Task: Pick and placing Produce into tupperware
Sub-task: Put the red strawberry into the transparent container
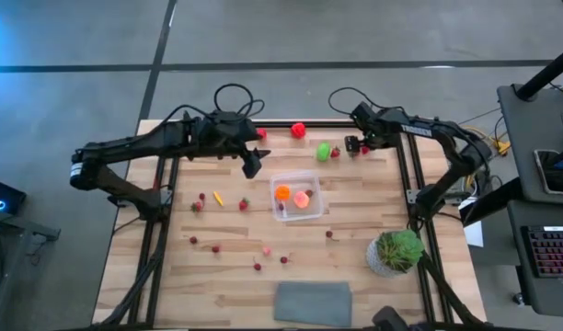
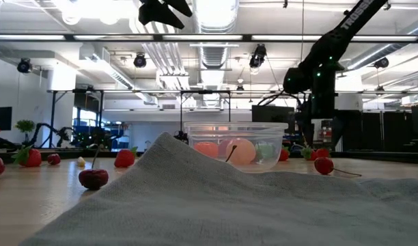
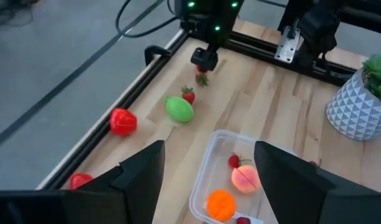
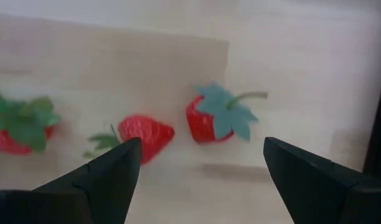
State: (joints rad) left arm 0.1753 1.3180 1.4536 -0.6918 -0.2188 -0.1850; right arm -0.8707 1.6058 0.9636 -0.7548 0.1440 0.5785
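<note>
**Right pincer over the strawberries, tub well off to its side**

While our right gripper (image 4: pixel 197 165) hangs low at the far edge of the table, its two dark fingers stand wide apart with nothing between them. Just ahead of the fingertips lie two small red strawberries (image 4: pixel 210 118) with green leaf caps, close to each other, and a third sits out beyond one finger. Seen from above, this gripper (image 1: pixel 353 145) is just beside a green rounded piece (image 1: pixel 324 152), with a red piece (image 1: pixel 299 130) farther along the same edge.

We find the tupperware (image 1: pixel 314 179) well apart from this pincer, toward the table's middle, already holding an orange piece (image 1: pixel 282 192) and a pink one (image 1: pixel 302 199). Our left gripper (image 1: pixel 252 164) hovers beside the tub's near corner, its fingers part open and empty. More berries lie scattered on the wood beyond it, and a potted plant (image 1: pixel 396 251) and grey cloth (image 1: pixel 314 302) sit in the near half of the table.

We judge the main risk to be the crowding: two berries so close could both be caught, or one nudged aside and sent rolling as the fingers close. A slightly off-centre descent might pinch only a leaf cap, and the fruit could drop on the way to the tub. Our left arm waiting by the tub may also stand in the carry path.
</note>
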